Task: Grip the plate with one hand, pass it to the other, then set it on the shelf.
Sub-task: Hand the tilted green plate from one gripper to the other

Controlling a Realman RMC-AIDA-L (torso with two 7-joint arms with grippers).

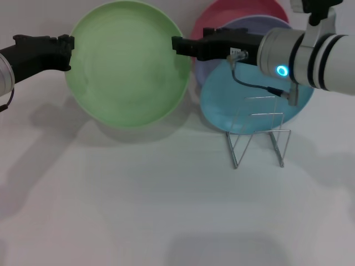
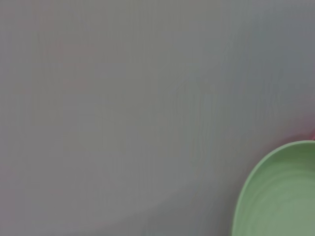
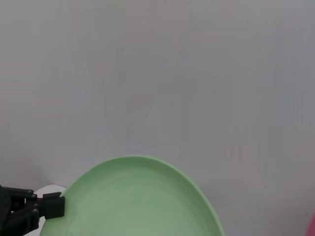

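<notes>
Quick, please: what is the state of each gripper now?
Left gripper: at the round light green plastic plate rim; gripping it.
Right gripper: at the opposite rim; cannot be told.

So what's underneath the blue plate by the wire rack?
Under the blue plate lies a lavender plate, and beneath that a pink plate; only their far edges show. The right pincer and arm cover part of the stack.
</notes>
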